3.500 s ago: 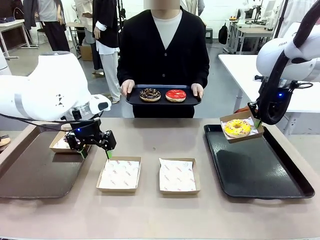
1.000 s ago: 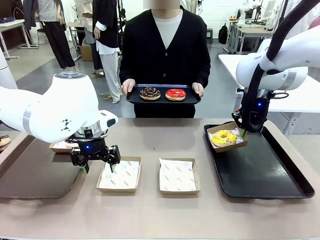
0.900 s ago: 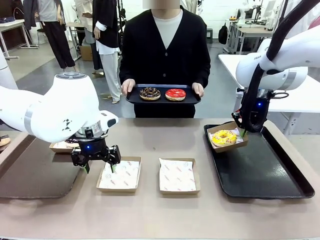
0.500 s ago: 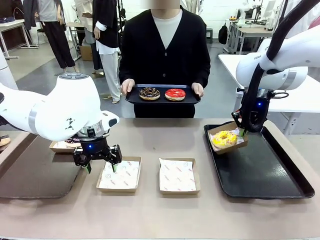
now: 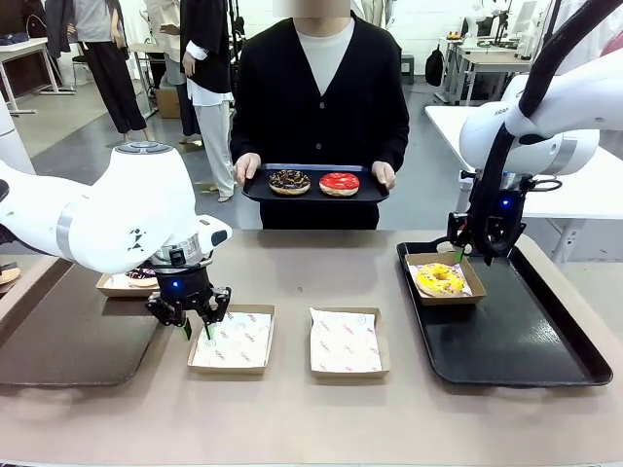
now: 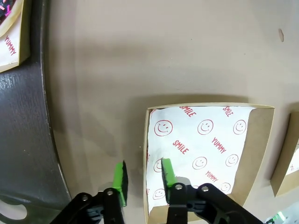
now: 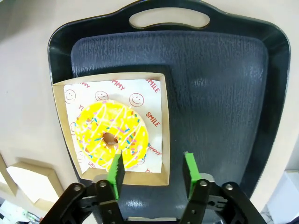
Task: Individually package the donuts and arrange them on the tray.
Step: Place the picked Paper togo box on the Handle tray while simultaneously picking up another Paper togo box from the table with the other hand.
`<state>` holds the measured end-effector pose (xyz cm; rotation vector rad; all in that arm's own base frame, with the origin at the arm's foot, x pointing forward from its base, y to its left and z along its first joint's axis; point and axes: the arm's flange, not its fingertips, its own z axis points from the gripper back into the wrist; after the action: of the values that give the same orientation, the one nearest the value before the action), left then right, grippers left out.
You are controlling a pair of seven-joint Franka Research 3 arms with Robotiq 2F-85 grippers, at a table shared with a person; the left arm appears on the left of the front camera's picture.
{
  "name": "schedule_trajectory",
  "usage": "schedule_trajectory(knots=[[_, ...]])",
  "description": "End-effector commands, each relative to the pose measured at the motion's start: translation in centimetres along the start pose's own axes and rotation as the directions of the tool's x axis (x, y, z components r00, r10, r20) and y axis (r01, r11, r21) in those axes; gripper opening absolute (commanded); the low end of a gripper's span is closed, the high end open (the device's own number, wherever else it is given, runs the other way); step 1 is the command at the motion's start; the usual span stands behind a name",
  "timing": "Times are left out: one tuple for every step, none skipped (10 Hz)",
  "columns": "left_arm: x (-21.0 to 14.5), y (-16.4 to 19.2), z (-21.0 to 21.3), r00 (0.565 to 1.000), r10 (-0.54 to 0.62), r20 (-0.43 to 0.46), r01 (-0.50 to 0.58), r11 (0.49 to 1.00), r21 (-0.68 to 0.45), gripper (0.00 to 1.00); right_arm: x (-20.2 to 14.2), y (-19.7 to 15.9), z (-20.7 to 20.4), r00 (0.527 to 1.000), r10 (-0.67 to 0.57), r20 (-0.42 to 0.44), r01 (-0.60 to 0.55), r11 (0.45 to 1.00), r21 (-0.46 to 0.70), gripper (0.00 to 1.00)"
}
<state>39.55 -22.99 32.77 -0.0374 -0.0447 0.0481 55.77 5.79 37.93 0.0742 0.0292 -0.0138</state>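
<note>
The left gripper [image 6: 143,171] is about half closed. Its green pads [image 6: 120,179] stand on either side of the near-left wall of an empty cardboard box [image 6: 209,105], one outside on the table [image 6: 140,56] and one inside over the smiley-printed paper liner [image 6: 205,149]. A gap shows on each side of the wall, so it has hold of nothing. Just left of the box lies a brown tray [image 5: 58,341]. A second box [image 5: 117,284] sits at that tray's far corner with a dark donut [image 5: 139,274] in it, mostly hidden behind the arm. Another empty lined box [image 5: 348,341] sits just right of the first, the two close but apart.

The right gripper [image 7: 152,169] is spread wide and empty. It hovers over the right side of a third box [image 7: 60,116], which lies flat at the far-left corner of the black tray [image 7: 224,93]. The yellow donut [image 7: 111,135], with white lines of icing and sprinkles, rests in that box on its printed paper.

Across the table a person [image 5: 321,88] holds a small dark tray [image 5: 255,194] in both hands. On it, side by side, are the chocolate sprinkled donut [image 5: 290,181] and the red donut [image 5: 339,183].
</note>
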Motion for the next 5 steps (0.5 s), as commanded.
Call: schedule_trajectory(knots=[[0.18,-0.27,0.13,1.000,0.009,0.023,-0.009,1.000,0.019,0.00,0.22,-0.24,0.06,1.000,0.013,0.003,-0.013,1.000,0.028,1.00],[0.16,-0.22,0.20,1.000,0.009,0.022,-0.010,1.000,0.020,0.00,0.11,-0.29,0.17,1.000,0.013,0.006,-0.013,0.999,0.031,1.00],[0.18,-0.17,0.26,1.000,0.010,0.022,-0.010,1.000,0.021,0.00,0.03,-0.35,0.27,1.000,0.012,0.009,-0.012,0.999,0.035,1.00],[0.25,-0.16,0.31,1.000,0.011,0.021,-0.011,1.000,0.021,0.00,-0.08,-0.40,0.30,1.000,0.012,0.011,-0.012,0.999,0.038,1.00],[0.29,-0.14,0.36,1.000,0.011,0.021,-0.011,1.000,0.021,0.00,-0.21,-0.54,0.37,1.000,0.010,0.011,-0.011,0.999,0.043,1.00]])
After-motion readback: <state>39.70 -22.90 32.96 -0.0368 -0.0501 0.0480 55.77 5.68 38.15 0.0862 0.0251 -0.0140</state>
